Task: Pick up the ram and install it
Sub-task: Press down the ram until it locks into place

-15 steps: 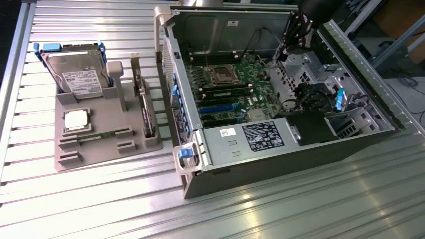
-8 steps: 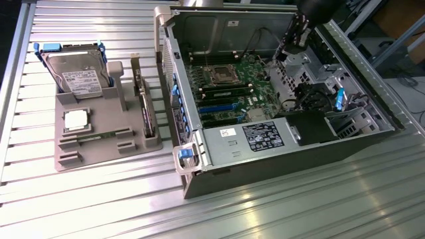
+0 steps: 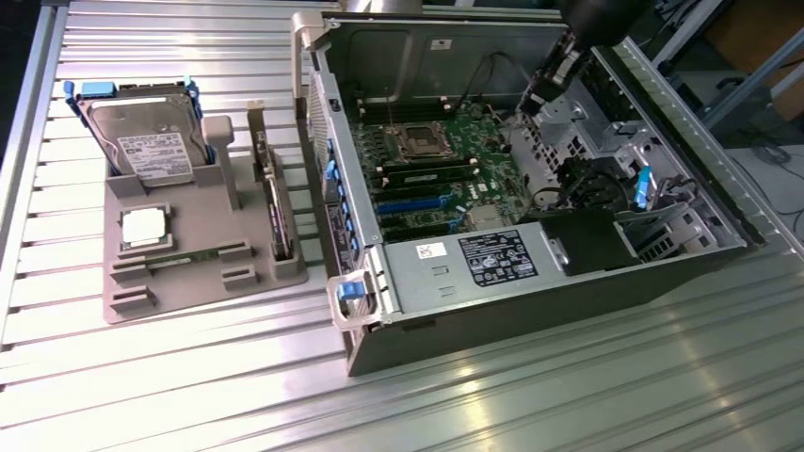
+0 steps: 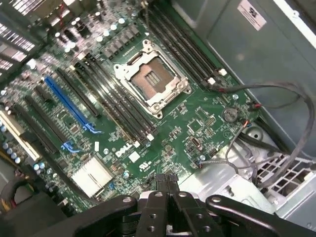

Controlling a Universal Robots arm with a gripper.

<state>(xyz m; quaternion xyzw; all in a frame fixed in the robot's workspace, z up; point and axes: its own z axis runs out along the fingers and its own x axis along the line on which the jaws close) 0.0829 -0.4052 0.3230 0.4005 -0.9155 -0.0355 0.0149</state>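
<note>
A ribbed metal table (image 3: 566, 395) carries an open computer case (image 3: 528, 292) and, on the exterior view's left, a grey holder tray (image 3: 188, 282) where the ram (image 3: 188, 261) lies flat near the front, below the square silver processor (image 3: 146, 228) and the hard drive (image 3: 151, 141). The wrist view shows the green motherboard (image 4: 207, 123) with its empty processor socket (image 4: 150, 79) and memory slots (image 4: 118, 103), and the gripper (image 4: 167, 180) above it with its jaws pressed together, holding nothing

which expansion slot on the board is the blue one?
The long blue slot, second of the parallel expansion slots counting away from the empty CPU socket. The rest of that row is black except for a cream-white slot at the far end. It also shows blue in the exterior view.
</note>
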